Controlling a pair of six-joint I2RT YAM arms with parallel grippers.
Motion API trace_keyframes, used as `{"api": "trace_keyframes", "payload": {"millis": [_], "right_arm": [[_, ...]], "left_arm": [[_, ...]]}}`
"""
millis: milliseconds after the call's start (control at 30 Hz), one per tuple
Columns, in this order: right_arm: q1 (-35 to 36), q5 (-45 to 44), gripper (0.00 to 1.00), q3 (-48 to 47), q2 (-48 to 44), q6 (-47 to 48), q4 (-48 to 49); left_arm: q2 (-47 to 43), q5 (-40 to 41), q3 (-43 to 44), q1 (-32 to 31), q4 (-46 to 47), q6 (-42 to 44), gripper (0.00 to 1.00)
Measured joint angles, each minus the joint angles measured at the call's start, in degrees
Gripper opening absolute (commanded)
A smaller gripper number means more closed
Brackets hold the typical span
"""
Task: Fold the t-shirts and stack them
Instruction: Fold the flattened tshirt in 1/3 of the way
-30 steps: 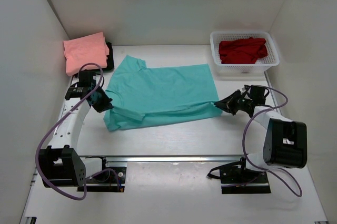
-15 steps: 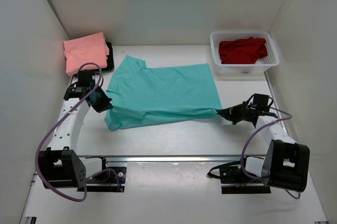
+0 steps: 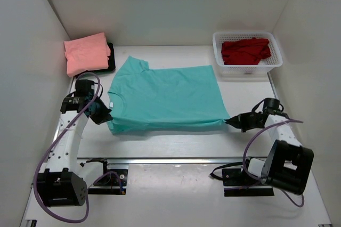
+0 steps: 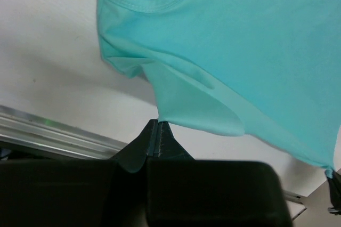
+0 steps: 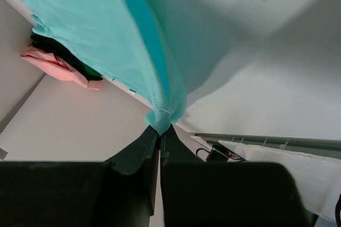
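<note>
The teal t-shirt (image 3: 168,96) lies spread across the middle of the table, collar to the left. My left gripper (image 3: 106,117) is shut on its near left sleeve edge (image 4: 181,107). My right gripper (image 3: 230,122) is shut on the bunched near right hem corner (image 5: 162,118), which it holds just above the table. A folded salmon pink t-shirt (image 3: 86,52) sits on a very dark one (image 3: 111,58) at the far left; both also show in the right wrist view (image 5: 53,59). The red t-shirt (image 3: 245,50) lies crumpled in the basket.
A white plastic mesh basket (image 3: 277,61) stands at the far right. White walls enclose the table on three sides. A metal rail (image 3: 176,159) runs along the near edge, with both arm bases and cables on its near side.
Both grippers have pulled the near edge of the teal shirt toward the near side, and the right one has moved further right. The folded-over near part has opened out and the shirt lies flatter.
</note>
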State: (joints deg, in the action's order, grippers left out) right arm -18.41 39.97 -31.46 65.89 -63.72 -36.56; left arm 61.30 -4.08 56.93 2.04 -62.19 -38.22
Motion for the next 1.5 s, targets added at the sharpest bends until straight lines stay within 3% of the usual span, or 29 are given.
{"api": "trace_keyframes", "payload": {"millis": [200,467,633,1100,1133,1167,1200,1233,1300,1333,1500], "right_arm": [[-2.0,-1.1,0.0,-9.3,8.7,7.4,-3.3],[0.2,-0.9,0.01,-12.6,16.5,8.7,-3.0],[1.3,-0.2,0.0,-15.5,21.3,8.2,-2.2],[6.7,2.6,0.01,-36.9,40.8,8.9,-0.7],[7.1,2.8,0.03,-37.9,41.7,8.9,-0.7],[7.5,3.1,0.2,-38.8,42.6,8.9,-0.7],[7.9,3.3,0.26,-39.8,43.6,9.1,-0.6],[8.2,3.5,0.41,-40.5,44.3,9.2,-0.4],[8.7,3.4,0.91,-42.1,45.3,9.6,-0.1],[8.8,3.2,0.99,-42.9,45.4,9.7,0.0],[9.6,-0.2,0.99,-47.3,45.4,13.4,-0.1]], "left_arm": [[-3.4,0.2,-3.0,0.0,-2.5,-1.2,0.0],[-1.9,0.2,-5.2,0.0,-1.0,-4.3,0.0],[3.6,0.2,-5.1,0.0,2.9,-5.6,0.0],[20.7,0.3,4.6,0.1,9.9,-6.3,0.0],[21.6,0.3,5.1,0.2,10.3,-6.3,0.16],[22.4,0.3,5.6,0.2,10.5,-6.2,0.29],[23.3,0.3,6.1,0.2,10.8,-6.0,0.45],[24.3,0.2,6.7,0.2,11.2,-5.9,0.43],[25.9,0.0,7.8,0.5,11.8,-6.1,0.44],[26.5,0.0,8.3,0.5,12.1,-6.0,0.41],[28.8,0.0,11.8,0.9,14.5,-4.9,0.35]]}}
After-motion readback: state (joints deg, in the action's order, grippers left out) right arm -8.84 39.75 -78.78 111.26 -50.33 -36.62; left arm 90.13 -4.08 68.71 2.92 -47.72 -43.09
